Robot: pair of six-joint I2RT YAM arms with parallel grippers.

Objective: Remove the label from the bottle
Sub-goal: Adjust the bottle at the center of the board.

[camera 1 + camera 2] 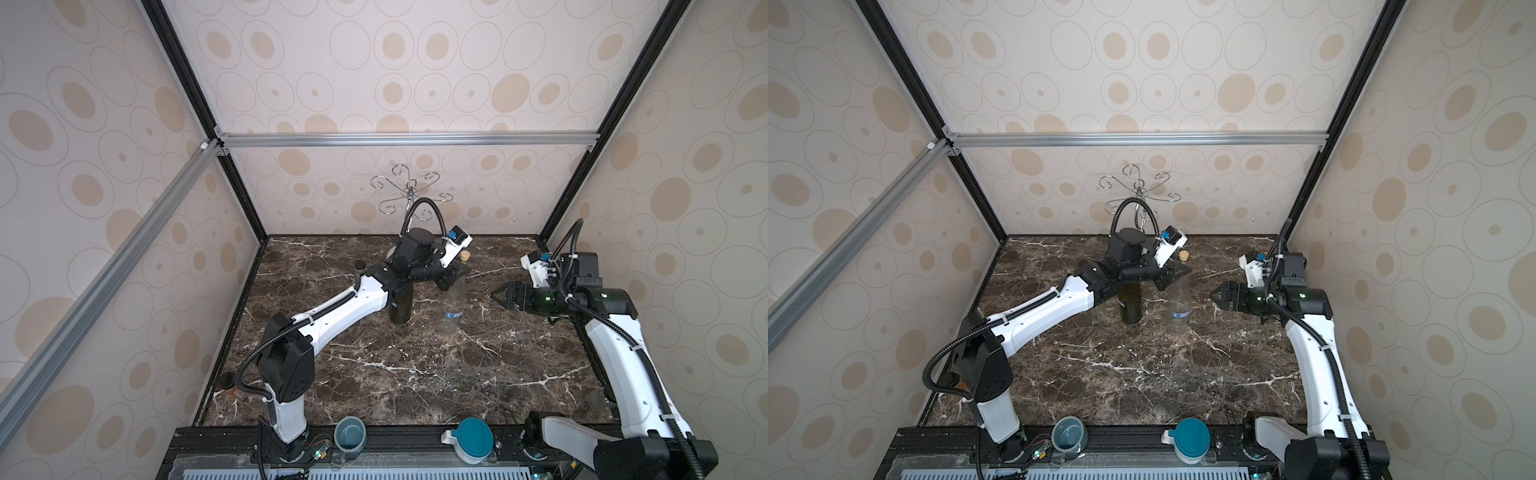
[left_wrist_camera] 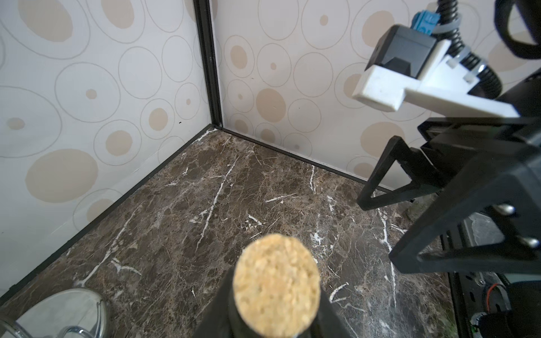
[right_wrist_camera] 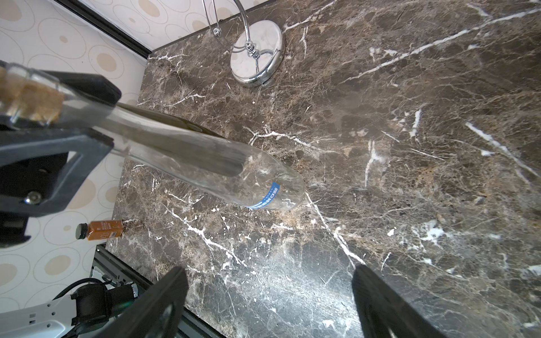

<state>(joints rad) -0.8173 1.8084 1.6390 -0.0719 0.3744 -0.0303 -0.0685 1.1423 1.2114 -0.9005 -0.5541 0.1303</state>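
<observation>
Marble table (image 1: 374, 365), brown with white veins, carried a dark bottle (image 1: 401, 307) on the left. Beside it we saw the left gripper (image 1: 455, 276) pinching the corked neck of the clear bottle (image 1: 451, 303), which stood on its base with a narrow blue label (image 1: 453, 314). The right gripper (image 1: 496, 296) was spread wide, near the clear bottle on its right and not touching it.
</observation>
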